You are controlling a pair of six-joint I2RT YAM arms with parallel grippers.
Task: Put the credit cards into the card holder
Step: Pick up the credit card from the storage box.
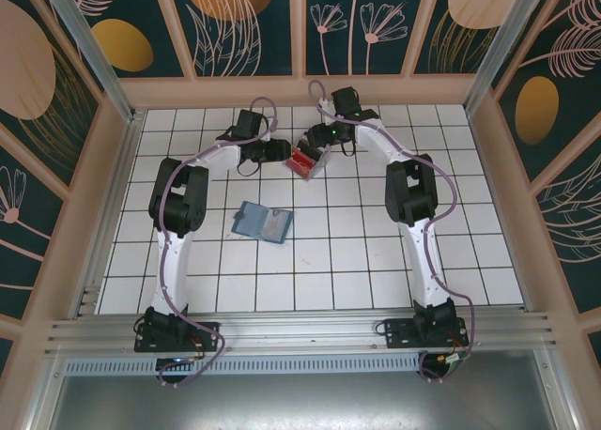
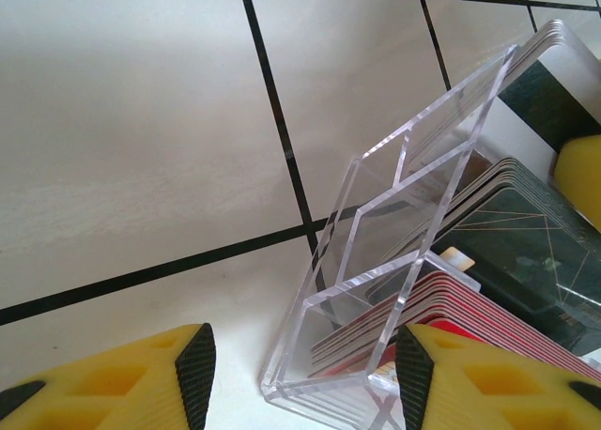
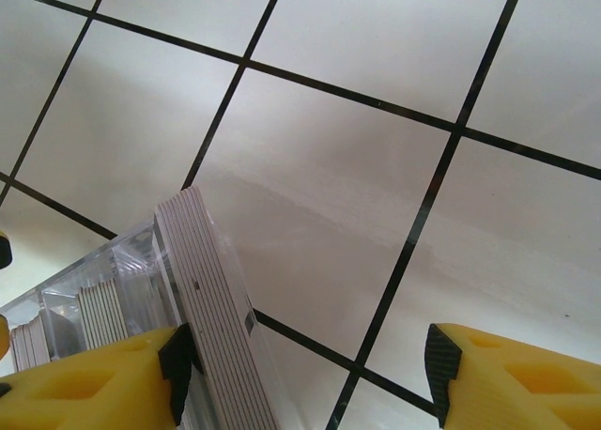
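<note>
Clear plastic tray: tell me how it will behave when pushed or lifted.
The tray looks like rigid acrylic, so it should not flex. Its smooth walls on the glossy tiles would probably slide when pushed. Packed with stacked cards, it is likely heavy for its size, and tipping could spill them.

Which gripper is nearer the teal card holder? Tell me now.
Left. The left gripper is beyond the card holder, slightly right of it, beside the clear tray; the right gripper is farther right, at the tray's far side.
</note>
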